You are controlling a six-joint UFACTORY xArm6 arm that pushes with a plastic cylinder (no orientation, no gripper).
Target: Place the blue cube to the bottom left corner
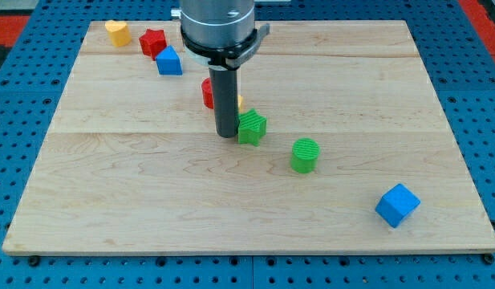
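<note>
Wooden counter (151, 185) on blue pegboard, with coloured blocks.
Jawless rod tool holds nothing; my tip (227, 134) touches the green star block (252, 127), with the blue cube (397, 205) well toward the view's bottom right of it.

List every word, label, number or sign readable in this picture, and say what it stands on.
None. No readable text shows on the wooden board, the blue cube, the other blocks, or the arm's grey housing. My tip sits just left of the green star.
</note>
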